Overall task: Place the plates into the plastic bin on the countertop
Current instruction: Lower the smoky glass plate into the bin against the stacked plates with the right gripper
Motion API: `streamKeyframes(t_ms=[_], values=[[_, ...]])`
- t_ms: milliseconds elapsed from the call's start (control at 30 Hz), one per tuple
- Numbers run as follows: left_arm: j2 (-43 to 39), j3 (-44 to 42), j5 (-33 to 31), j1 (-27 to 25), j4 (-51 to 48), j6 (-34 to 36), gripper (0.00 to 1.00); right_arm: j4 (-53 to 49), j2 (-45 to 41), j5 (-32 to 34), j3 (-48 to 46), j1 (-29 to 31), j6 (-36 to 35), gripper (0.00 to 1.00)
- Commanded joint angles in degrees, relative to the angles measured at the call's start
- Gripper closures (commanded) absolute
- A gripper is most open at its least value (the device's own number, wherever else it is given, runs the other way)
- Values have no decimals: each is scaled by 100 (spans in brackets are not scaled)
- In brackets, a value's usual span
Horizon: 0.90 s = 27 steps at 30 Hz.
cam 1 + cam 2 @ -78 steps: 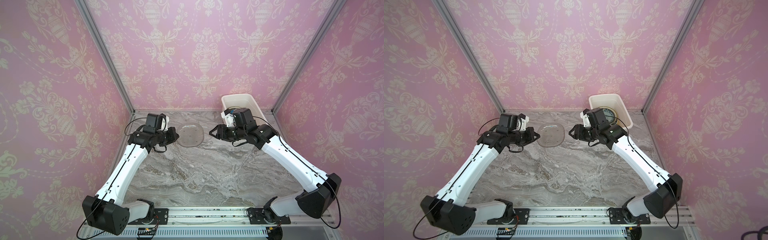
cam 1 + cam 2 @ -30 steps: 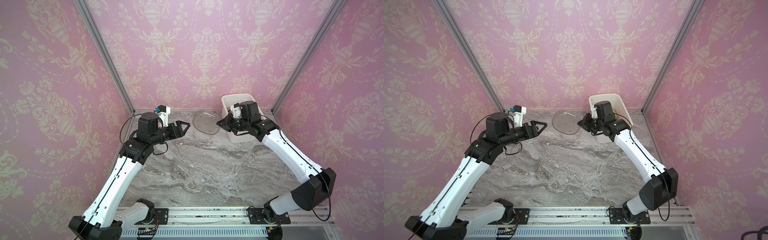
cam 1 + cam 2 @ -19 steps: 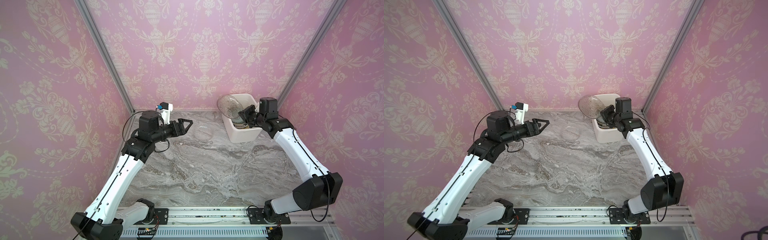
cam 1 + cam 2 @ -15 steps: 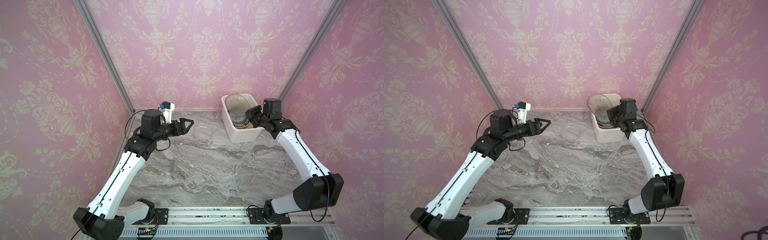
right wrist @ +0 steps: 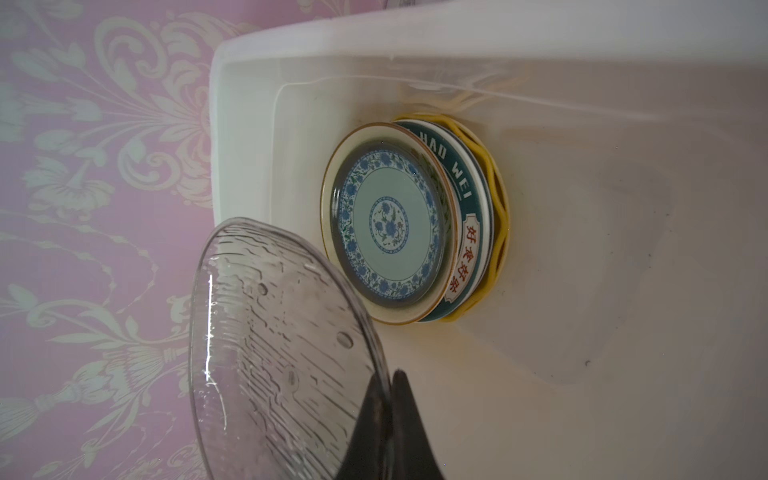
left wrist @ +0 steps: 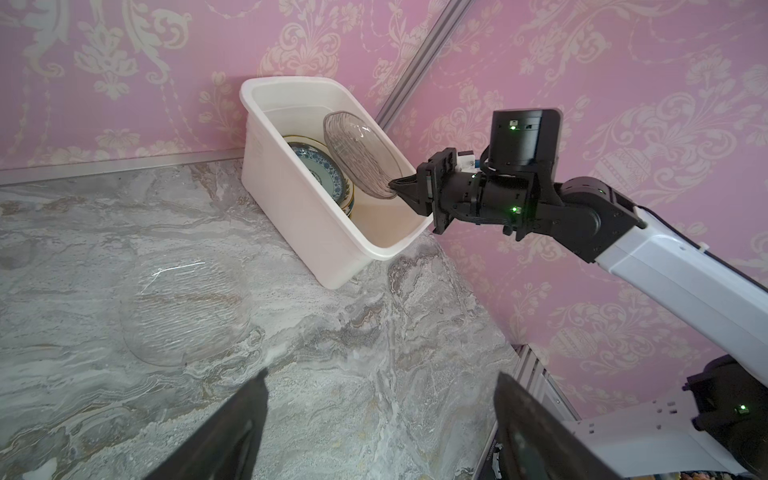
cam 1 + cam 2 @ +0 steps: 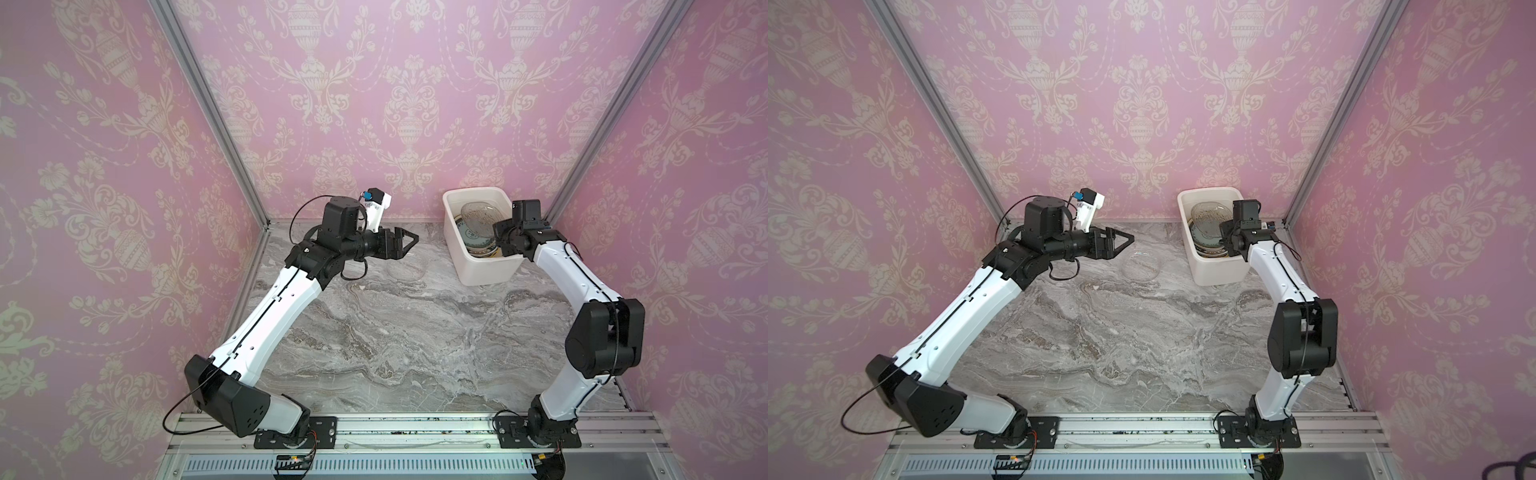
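Plastic bin (image 6: 291, 208) sits beneath the right gripper (image 5: 390, 382), whose jaws pinch only the rim of a tilted smoky glass plate (image 5: 270, 353). That plate may slip and crack on the stack (image 5: 386, 220) below. Clear glass plate (image 6: 183, 307) lies flat ahead of the spread jaws of the left gripper (image 6: 380, 374), and looks awkward to lift.

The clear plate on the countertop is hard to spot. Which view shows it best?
Left wrist view: the clear plate is large, rim and ripples plain. Both top views show the plate only faintly; the right wrist view misses it.
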Motion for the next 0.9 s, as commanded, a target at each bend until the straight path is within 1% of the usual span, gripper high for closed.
streamKeyframes(t_ms=[0, 133, 400, 633, 867], values=[[356, 531, -56, -165, -185, 340, 13, -67, 276, 198, 399, -78, -41, 100], [807, 952, -61, -291, -225, 367, 13, -68, 664, 252, 574, -125, -55, 100], [1281, 1347, -63, -395, -158, 406, 13, -356, 1421, 385, 1247, -125, -85, 100], [1393, 1401, -89, -407, -259, 529, 13, -558, 1940, 444, 1651, -120, -80, 100], [1386, 1362, -161, -407, -313, 582, 13, -678, 2186, 515, 1840, -110, -158, 100]])
